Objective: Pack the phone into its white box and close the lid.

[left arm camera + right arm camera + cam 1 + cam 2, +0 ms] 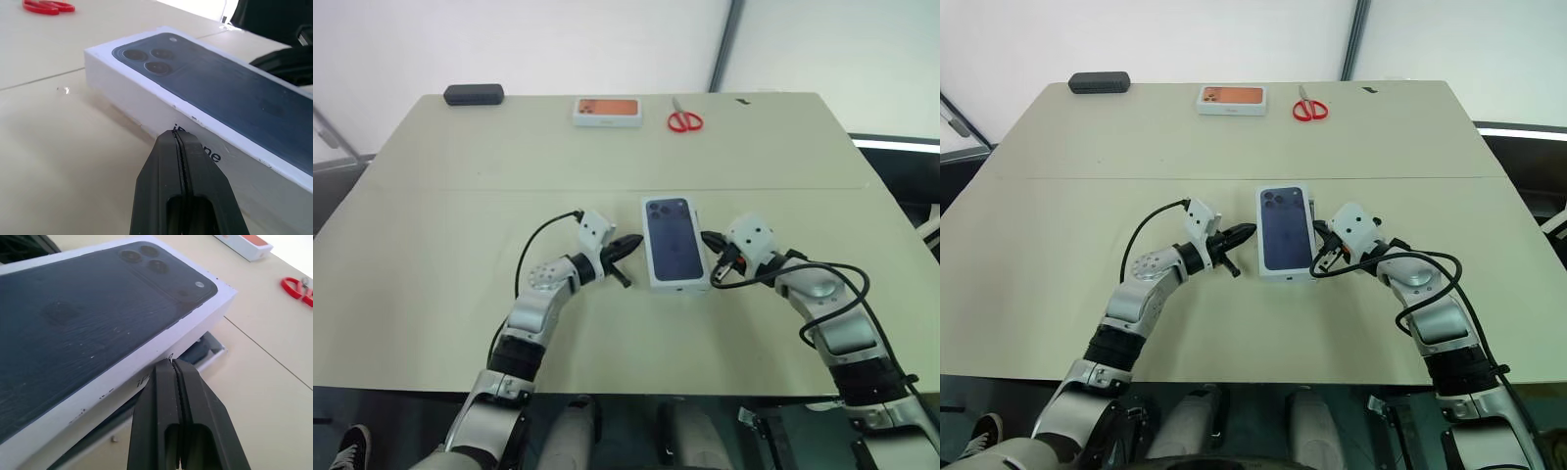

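The lid (674, 240), white-sided with a dark blue phone picture on top, lies mid-table over the white box (218, 351), slightly askew. A strip of the box's rim and the dark phone (198, 348) inside it peek out from under the lid's right side. My left gripper (631, 244) is shut, its tip (174, 132) at the lid's left side wall, close or touching. My right gripper (710, 239) is shut too, with its tip (171, 361) against the lid's right wall just above the exposed rim. Neither holds anything.
At the table's far edge lie a black oblong case (474, 94), a white-and-orange box (607, 111) and red scissors (684, 119). A seam crosses the tabletop (431, 225) behind the lid. Black cables loop from both wrists.
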You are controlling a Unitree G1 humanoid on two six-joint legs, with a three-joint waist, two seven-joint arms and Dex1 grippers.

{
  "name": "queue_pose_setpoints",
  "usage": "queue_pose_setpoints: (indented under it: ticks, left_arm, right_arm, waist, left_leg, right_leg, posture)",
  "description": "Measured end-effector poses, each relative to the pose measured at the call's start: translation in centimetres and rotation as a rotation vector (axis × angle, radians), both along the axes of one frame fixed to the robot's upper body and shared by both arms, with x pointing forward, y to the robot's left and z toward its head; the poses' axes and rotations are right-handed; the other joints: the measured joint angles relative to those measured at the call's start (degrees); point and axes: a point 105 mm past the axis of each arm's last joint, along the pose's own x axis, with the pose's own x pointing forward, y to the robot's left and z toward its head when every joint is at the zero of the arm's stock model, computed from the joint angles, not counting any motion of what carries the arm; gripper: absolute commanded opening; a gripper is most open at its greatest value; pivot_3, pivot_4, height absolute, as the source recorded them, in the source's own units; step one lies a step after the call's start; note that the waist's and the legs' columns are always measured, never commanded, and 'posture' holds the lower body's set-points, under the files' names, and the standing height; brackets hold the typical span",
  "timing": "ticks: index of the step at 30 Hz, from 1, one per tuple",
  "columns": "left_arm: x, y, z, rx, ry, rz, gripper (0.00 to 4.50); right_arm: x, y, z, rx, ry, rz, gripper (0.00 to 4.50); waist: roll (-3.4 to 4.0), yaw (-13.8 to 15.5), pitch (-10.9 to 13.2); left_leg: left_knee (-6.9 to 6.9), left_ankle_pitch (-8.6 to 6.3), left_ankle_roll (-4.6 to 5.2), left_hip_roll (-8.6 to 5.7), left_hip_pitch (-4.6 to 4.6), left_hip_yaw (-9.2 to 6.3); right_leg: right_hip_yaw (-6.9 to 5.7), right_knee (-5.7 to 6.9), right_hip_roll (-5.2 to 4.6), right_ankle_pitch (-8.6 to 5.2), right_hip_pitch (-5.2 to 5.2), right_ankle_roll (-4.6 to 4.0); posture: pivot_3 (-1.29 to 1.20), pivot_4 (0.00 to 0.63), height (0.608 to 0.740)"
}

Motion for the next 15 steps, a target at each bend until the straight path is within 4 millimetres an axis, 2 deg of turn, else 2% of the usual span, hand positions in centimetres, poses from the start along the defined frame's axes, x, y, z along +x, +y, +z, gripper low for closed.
queue_pose_setpoints:
  ticks: [15]
  left_arm:
    - [0.3, -1.0, -1.2, 0.009, 0.048, -0.015, 0.00]
  right_arm:
    - [0.1, -1.1, -1.0, -0.002, 0.031, -0.066, 0.03]
  waist:
    - [0.00, 0.1, 0.0]
  left_leg:
    - [0.03, 0.00, -0.01, -0.01, 0.00, 0.02]
  right_leg:
    - [-0.01, 0.03, 0.00, 0.00, 0.02, 0.00]
  posture:
    - [0.00, 0.150, 0.740]
